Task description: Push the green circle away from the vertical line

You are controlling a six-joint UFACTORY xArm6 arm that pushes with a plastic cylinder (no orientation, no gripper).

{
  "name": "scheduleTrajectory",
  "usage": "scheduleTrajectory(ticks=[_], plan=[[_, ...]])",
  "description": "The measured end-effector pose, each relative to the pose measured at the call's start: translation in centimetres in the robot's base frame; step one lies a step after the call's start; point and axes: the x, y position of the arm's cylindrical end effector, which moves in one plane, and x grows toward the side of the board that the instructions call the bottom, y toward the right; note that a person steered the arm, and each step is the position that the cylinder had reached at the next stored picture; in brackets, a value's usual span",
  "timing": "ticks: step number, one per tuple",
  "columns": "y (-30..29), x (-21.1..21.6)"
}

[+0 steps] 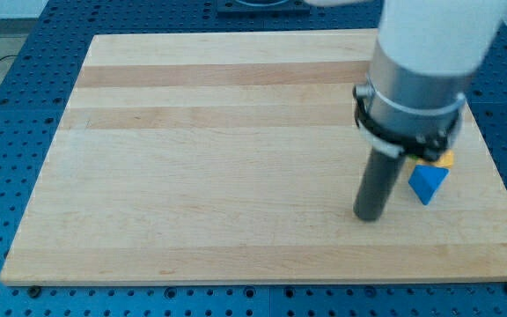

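The tool, a bare rod grasping nothing, rests its tip (370, 217) on the desk (192, 176), just left of a blue block (427, 184) and a yellow block (445, 158). Green circle: barely visible, mostly hidden behind the arm. Judged step: locating it; next, approach.

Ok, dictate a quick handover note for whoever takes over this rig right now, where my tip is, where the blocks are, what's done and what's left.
Tip: my tip rests on the wooden board, in the view's right half, just to the view's left of the blue block.
Blocks: three show. The blue block, shape unclear, sits near the board's right edge; a yellow block peeks out behind it, mostly hidden by the arm.
Green circle: only a sliver visible; the rest is hidden behind the arm. No vertical line of blocks can be made out.
Done: cannot be judged from this view.
Left: locate the green circle first, then push it away from the line.
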Motion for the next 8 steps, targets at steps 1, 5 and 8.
scheduleTrajectory(ticks=[1,5,8], plan=[[2.3,5.1],[18.8,-7.4],[15.8,-11.6]])
